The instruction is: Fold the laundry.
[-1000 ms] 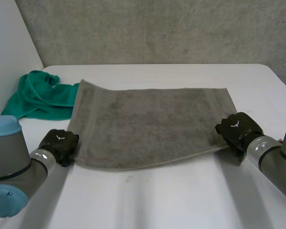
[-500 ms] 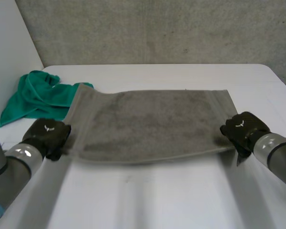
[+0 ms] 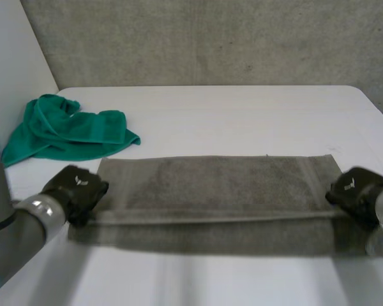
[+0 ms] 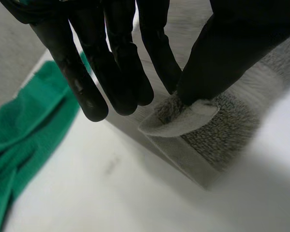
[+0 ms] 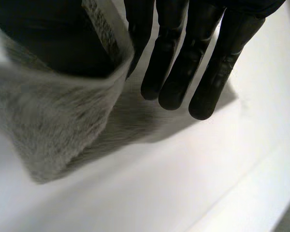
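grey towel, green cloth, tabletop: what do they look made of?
Grey towel: likely terry cotton, matte. The left wrist view shows fuzzy looped pile and a flat woven band at the end.
Green cloth: soft matte fabric that crumples in loose folds. The weave is too far away to tell.
Table: smooth, hard white surface with no grain, probably laminate or plastic.

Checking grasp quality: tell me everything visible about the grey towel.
The grey towel is terry cloth with a flat woven border, stretched out as a long band across the white table, casting a shadow beneath its near edge. The left hand pinches one end corner, the right hand the other end. It is apart from the green cloth.
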`<state>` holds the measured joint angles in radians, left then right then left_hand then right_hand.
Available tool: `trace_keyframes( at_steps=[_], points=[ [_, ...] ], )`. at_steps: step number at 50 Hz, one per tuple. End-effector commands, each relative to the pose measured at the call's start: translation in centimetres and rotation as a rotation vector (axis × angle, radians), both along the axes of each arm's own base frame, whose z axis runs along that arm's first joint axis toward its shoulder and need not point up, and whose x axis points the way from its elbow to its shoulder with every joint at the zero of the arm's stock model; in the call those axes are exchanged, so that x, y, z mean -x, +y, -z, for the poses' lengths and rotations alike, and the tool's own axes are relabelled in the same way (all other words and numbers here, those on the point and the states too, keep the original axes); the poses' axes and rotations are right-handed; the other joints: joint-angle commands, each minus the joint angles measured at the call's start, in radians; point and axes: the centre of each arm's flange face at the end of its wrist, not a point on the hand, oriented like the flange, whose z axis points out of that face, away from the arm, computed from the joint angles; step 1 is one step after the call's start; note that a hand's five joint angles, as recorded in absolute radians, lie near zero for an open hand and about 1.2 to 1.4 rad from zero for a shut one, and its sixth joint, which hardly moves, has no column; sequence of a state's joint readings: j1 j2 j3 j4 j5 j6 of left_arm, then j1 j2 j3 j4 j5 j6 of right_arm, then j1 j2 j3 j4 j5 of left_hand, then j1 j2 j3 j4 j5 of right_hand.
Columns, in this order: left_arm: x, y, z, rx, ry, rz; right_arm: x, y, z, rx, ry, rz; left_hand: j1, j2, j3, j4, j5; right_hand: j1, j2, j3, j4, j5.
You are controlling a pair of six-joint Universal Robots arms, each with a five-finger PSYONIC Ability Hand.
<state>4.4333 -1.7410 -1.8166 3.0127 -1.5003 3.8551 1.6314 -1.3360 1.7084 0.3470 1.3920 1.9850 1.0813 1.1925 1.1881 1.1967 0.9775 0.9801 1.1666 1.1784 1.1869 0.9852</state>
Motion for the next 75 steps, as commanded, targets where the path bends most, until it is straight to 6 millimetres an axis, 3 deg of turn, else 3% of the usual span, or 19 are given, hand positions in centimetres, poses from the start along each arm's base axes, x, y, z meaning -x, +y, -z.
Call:
trace_keyframes(
  at_steps=[1,6,14,15,16,17,19,23,27,33,35,39,45,50,51,57,60,63,75],
  points=[
    [3.3,-7.2,2.2,0.172,0.036,-0.060,-3.6,-6.7,1.3,0.230,0.018,0.012,0.315,0.204,0.208,0.200,0.244,0.416,0.230,0.218,0.209,0.237],
    [4.7,-11.3,3.6,0.272,0.037,-0.120,-5.5,-10.1,2.5,0.334,0.012,-0.011,0.315,0.204,0.208,0.200,0.244,0.416,0.230,0.218,0.209,0.237],
    [6.6,-13.9,5.1,0.396,0.091,-0.103,-7.7,-14.2,4.2,0.443,-0.006,-0.032,0.315,0.204,0.208,0.200,0.244,0.416,0.230,0.218,0.209,0.237],
    [6.8,-14.0,5.1,0.412,0.101,-0.100,-7.8,-14.4,4.4,0.446,-0.003,-0.029,0.295,0.184,0.188,0.180,0.224,0.231,0.045,0.033,0.024,0.052],
    [7.0,-14.0,5.1,0.423,0.107,-0.094,-7.8,-14.8,4.7,0.451,-0.001,-0.022,-0.031,-0.142,-0.137,-0.146,-0.101,-0.128,-0.315,-0.326,-0.335,-0.308],
    [7.7,-13.9,5.2,0.451,0.123,-0.080,-7.7,-15.2,4.7,0.464,0.006,0.005,-0.907,-1.018,-1.014,-1.022,-0.978,-0.806,-0.992,-1.004,-1.012,-0.985],
    [8.1,-13.7,5.1,0.464,0.133,-0.068,-7.5,-15.7,4.4,0.484,0.009,0.039,-0.863,-0.974,-0.970,-0.978,-0.934,-0.806,-0.992,-1.004,-1.012,-0.985],
    [8.3,-13.4,4.7,0.500,0.156,-0.066,-7.3,-16.3,2.5,0.552,-0.030,0.099,-0.907,-1.018,-1.014,-1.022,-0.978,-0.806,-0.992,-1.004,-1.012,-0.985],
    [8.0,-12.9,3.1,0.529,0.166,-0.074,-7.1,-15.9,-1.2,0.613,-0.149,0.124,-0.907,-1.018,-1.014,-1.022,-0.978,-0.806,-0.992,-1.004,-1.012,-0.985],
    [6.9,-11.1,-0.8,0.573,0.192,-0.085,-6.7,-13.4,-8.1,0.657,-0.402,0.102,-0.907,-1.018,-1.014,-1.022,-0.978,-0.806,-0.992,-1.004,-1.012,-0.985],
    [6.5,-9.9,-1.7,0.576,0.196,-0.081,-5.1,-13.2,-9.4,0.649,-0.463,0.137,-0.907,-1.018,-1.014,-1.022,-0.978,-0.806,-0.992,-1.004,-1.012,-0.985],
    [5.9,-7.9,-2.4,0.566,0.195,-0.072,-2.1,-12.6,-9.5,0.547,-0.473,0.186,-0.907,-1.018,-1.014,-1.022,-0.978,-0.806,-0.992,-1.004,-1.012,-0.985],
    [5.4,-6.2,-1.9,0.535,0.186,-0.061,0.8,-12.1,-8.3,0.378,-0.428,0.257,-0.907,-1.018,-1.014,-1.022,-0.978,-0.806,-0.992,-1.004,-1.012,-0.985],
    [5.1,-5.5,-1.0,0.491,0.172,-0.062,2.6,-11.4,-6.1,0.269,-0.418,0.319,-0.907,-1.018,-1.014,-1.022,-0.978,-0.806,-0.992,-1.004,-1.012,-0.985],
    [4.9,-5.3,-0.8,0.474,0.173,-0.066,2.7,-10.7,-4.7,0.221,-0.403,0.328,-0.907,-1.018,-1.014,-1.022,-0.978,-0.806,-0.992,-1.004,-1.012,-0.985],
    [4.7,-4.6,-0.2,0.413,0.221,-0.084,2.7,-7.3,-2.2,0.095,-0.408,0.323,-0.907,-1.018,-1.014,-1.022,-0.978,-0.640,-0.826,-0.838,-0.847,-0.819],
    [4.7,-4.4,-0.1,0.390,0.263,-0.094,2.9,-6.2,0.2,0.048,-0.431,0.309,-0.907,-1.018,-1.014,-1.022,-0.978,-0.596,-0.782,-0.794,-0.803,-0.776],
    [4.7,-4.5,0.0,0.382,0.282,-0.101,3.2,-6.0,1.8,0.084,-0.455,0.285,-0.907,-1.018,-1.014,-1.022,-0.978,-0.455,-0.641,-0.653,-0.662,-0.635],
    [4.7,-4.5,0.5,0.365,0.281,-0.092,3.2,-7.2,5.5,0.136,-0.459,0.262,-0.907,-1.018,-1.014,-1.022,-0.978,-0.329,-0.515,-0.527,-0.535,-0.508]
  ],
)
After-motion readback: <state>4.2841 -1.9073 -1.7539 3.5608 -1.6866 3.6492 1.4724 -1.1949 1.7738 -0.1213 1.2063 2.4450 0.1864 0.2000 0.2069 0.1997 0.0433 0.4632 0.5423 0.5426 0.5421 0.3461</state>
